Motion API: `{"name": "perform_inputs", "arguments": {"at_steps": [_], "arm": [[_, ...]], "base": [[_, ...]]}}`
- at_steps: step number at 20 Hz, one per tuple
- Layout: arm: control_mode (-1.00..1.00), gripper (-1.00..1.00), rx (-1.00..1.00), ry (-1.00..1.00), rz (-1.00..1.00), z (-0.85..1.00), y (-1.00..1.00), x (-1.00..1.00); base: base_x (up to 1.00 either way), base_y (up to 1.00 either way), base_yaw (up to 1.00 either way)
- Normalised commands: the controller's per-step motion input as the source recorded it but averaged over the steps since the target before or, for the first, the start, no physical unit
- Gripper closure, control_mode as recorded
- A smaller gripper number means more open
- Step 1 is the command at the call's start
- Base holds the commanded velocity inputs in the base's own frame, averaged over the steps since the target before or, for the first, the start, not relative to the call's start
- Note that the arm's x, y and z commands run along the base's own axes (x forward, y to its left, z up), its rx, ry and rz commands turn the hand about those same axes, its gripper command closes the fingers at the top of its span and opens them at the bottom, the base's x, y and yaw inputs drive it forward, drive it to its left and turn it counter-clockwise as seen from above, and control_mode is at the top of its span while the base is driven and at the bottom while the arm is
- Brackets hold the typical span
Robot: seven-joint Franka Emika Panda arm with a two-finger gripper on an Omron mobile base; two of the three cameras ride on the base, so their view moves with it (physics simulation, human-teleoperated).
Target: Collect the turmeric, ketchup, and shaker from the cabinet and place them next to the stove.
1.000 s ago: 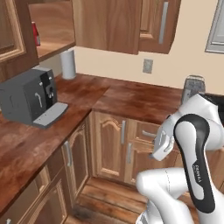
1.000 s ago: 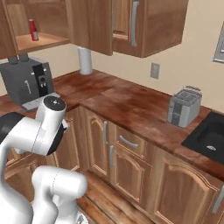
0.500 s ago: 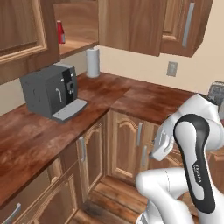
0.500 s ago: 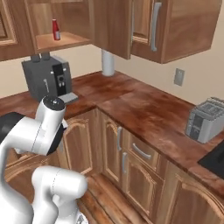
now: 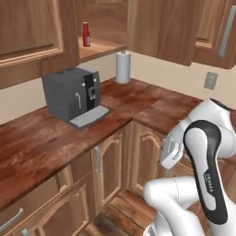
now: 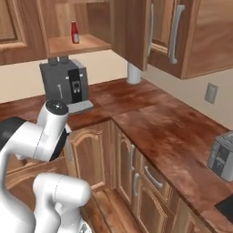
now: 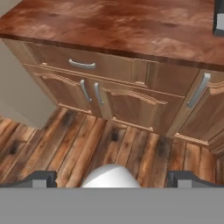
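Ketchup (image 5: pixel 85 34) stands on the open cabinet (image 6: pixel 77 44) shelf (not yet reached). Tool (image 7: pixel 112 178) released, empty, aimed floorward.

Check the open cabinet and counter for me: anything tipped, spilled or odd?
Nothing stands out. The ketchup stands upright on the cabinet shelf; the coffee machine and paper towel roll sit squarely on the counter.

The open cabinet (image 5: pixel 64 50) has a plain wooden shelf, and the slim red ketchup (image 5: pixel 85 35) stands upright on it near the middle. Below runs an L-shaped reddish wooden counter (image 5: pixel 41 138): a grey coffee machine (image 5: pixel 73 94) sits on it, a white paper-towel roll (image 5: pixel 122 67) stands in the corner, and a steel toaster (image 6: pixel 221 157) is well apart, further along.
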Motion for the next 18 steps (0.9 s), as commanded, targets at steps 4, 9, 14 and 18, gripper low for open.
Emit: {"name": "perform_inputs", "arguments": {"at_steps": [4, 9, 14, 18], "arm": [[1.00, -1.00, 0.00, 0.00, 0.00, 0.00, 0.00, 0.00], [1.00, -1.00, 0.00, 0.00, 0.00, 0.00, 0.00, 0.00], [1.00, -1.00, 0.00, 0.00, 0.00, 0.00, 0.00, 0.00], [1.00, -1.00, 0.00, 0.00, 0.00, 0.00, 0.00, 0.00]], "base": [[0.64, -0.05, 0.40], [0.59, -0.11, 0.39], [0.57, -0.22, 0.38], [0.52, -0.35, 0.36]]}}
